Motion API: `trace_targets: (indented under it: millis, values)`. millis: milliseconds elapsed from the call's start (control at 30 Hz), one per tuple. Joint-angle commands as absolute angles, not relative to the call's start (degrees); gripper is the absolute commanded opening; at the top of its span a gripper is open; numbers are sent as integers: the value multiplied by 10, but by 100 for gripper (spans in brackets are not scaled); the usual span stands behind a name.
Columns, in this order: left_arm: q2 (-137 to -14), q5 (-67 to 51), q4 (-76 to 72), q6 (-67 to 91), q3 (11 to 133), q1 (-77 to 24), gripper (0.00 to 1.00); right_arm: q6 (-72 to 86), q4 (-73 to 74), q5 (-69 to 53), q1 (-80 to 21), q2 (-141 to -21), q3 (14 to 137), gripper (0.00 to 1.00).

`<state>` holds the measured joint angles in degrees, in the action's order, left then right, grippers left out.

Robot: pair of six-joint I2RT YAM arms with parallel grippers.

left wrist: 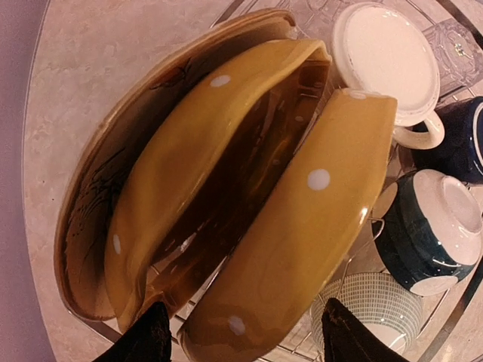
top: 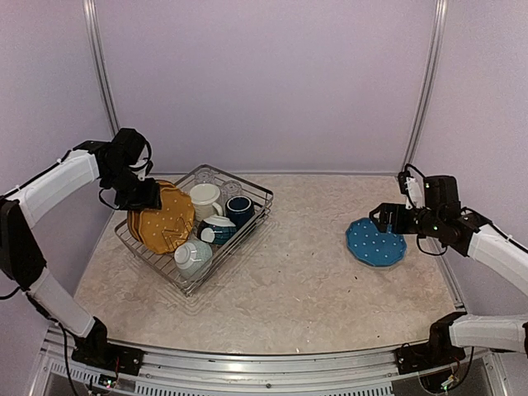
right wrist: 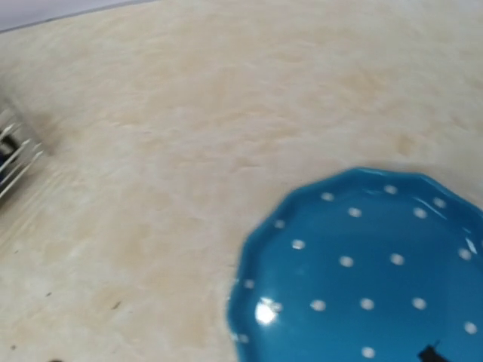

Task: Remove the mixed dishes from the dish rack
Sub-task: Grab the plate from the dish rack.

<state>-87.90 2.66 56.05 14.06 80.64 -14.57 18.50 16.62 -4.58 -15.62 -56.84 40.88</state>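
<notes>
Dish rack (top: 235, 242) sits on the desk (top: 313, 280), left of centre, turned at an angle, loaded. Left part of the rack: mustard-yellow dotted plates (top: 165, 219) standing on edge, leaning. Left wrist view splits them: front mustard plate (left wrist: 302, 234), rear mustard plate (left wrist: 189, 173) behind it, cream bird-patterned plate (left wrist: 90, 219) at the back, all three close together, far rims bunched. Cream mug (top: 205, 200) is just beside the plates toward the far side. Navy mug (top: 240, 210) is right of it, by the rack's right wall. Teal bowl (top: 219, 228) is tipped, pale underside showing, between the mugs and the near corner. Second bowl (top: 192, 257), pale-looking, is at the near corner. Clear glass tumbler (top: 208, 176) is at the far corner, hard to make out.

Left hand (top: 142, 196) hangs over the left end of the rack, above the plates. Its fingers (left wrist: 151, 339) are spread, one each side of the front mustard plate's rim; whether the pads touch it is not clear.

Blue dotted plate (top: 376, 242) lies flat on the desk, right side, well apart from the rack. Right hand (top: 386, 219) hovers at the plate's far edge, looks spread, holding nothing. Right wrist view shows mostly plate and desk, fingers barely in frame.
</notes>
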Motion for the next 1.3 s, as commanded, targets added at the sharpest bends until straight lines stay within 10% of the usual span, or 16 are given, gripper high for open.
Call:
trace_targets:
  millis: [0,967,1267]
  values:
    - [-904,46,547,116,824,-137,62,171,180,-19,-198,-577,422,100]
    - [-890,63,520,68,817,-175,14,188,118,-23,-248,-642,414,100]
    - [-857,179,530,46,838,-242,13,190,116,-23,-248,-636,408,100]
